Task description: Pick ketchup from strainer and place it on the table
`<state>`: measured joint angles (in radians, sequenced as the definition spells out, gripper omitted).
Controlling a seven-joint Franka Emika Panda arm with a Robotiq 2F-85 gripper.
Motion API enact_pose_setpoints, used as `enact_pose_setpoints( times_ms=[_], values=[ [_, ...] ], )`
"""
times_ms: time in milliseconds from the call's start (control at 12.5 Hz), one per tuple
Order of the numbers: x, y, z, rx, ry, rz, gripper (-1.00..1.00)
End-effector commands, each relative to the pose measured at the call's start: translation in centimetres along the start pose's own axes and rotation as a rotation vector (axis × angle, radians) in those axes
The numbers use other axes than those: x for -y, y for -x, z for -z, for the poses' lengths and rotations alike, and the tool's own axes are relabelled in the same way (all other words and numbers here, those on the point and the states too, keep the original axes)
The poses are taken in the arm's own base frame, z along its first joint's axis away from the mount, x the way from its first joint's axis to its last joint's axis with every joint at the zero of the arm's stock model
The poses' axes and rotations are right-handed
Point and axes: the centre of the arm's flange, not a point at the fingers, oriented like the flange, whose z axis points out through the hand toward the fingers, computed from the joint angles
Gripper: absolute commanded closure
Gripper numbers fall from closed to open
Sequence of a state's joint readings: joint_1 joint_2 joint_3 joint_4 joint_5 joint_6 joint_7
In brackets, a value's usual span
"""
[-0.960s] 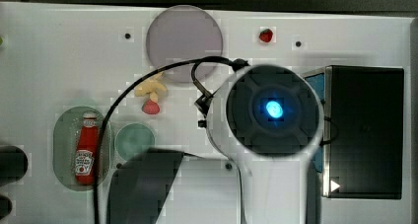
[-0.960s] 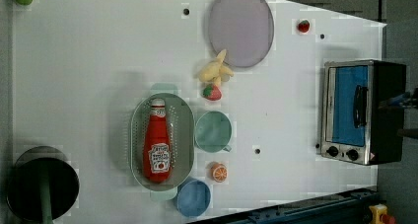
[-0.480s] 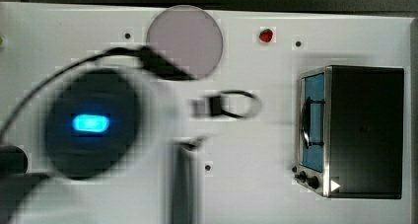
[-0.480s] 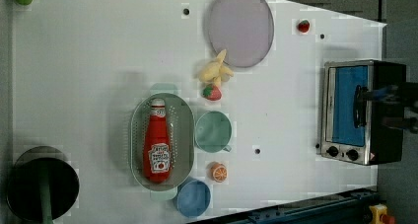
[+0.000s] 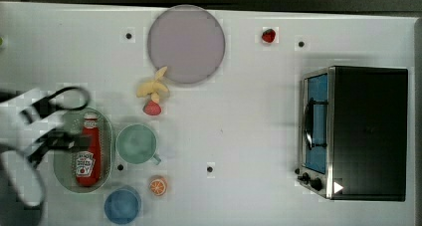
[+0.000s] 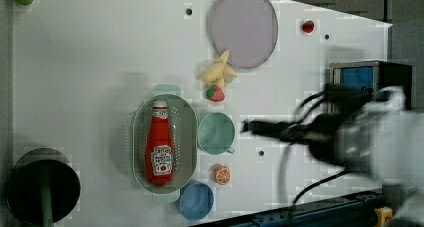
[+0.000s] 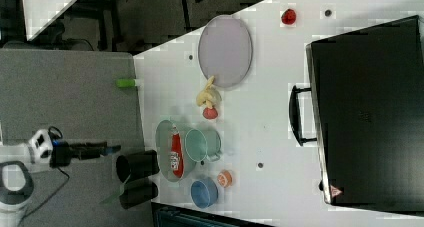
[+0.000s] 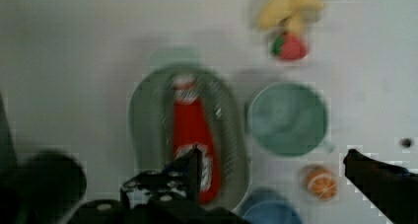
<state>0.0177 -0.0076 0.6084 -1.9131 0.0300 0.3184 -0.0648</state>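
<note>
The ketchup [image 5: 89,151], a red bottle with a white label, lies lengthwise in the pale green strainer [image 5: 107,136] on the white table [image 5: 249,111]. The left view shows the ketchup [image 6: 160,147] and strainer [image 6: 186,137] unobstructed. My gripper [image 8: 271,167] is open, its dark fingers [image 8: 190,165] spread wide with nothing between them. It hangs above the strainer [image 8: 226,115] and the ketchup [image 8: 190,125], not touching either. In the left view my gripper [image 6: 250,127] reaches in from the left view's right. In the top view the blurred arm [image 5: 35,136] comes from the top view's left.
A teal mug [image 5: 135,144] stands against the strainer, with a blue cup [image 5: 122,205] and an orange half [image 5: 158,185] close by. A strawberry [image 5: 152,108], a banana [image 5: 153,88] and a lilac plate [image 5: 185,43] lie further off. A toaster oven [image 5: 358,131] stands at the top view's right.
The arm has swept from the middle of the top view to its left, over the strainer. In the left view it has come in from the right. The ketchup has not moved.
</note>
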Motion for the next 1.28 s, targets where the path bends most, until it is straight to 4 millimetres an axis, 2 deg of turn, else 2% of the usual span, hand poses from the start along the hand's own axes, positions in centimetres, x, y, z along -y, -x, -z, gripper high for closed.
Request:
enact_pose_setpoints(
  times_ms=[80, 400, 800, 1040, 1280],
  values=[
    [2.2, 1.3, -2.1, 0.010, -0.012, 0.061, -1.00],
    [5.0, 3.5, -10.1, 0.053, -0.010, 0.043, -1.00],
    [5.8, 5.1, -19.9, 0.032, -0.035, 0.034, -1.00],
    [6.0, 5.2, -24.1, 0.052, -0.055, 0.027, -1.00],
    [6.0, 5.0, -27.3, 0.048, -0.067, 0.019, -1.00]
  ],
)
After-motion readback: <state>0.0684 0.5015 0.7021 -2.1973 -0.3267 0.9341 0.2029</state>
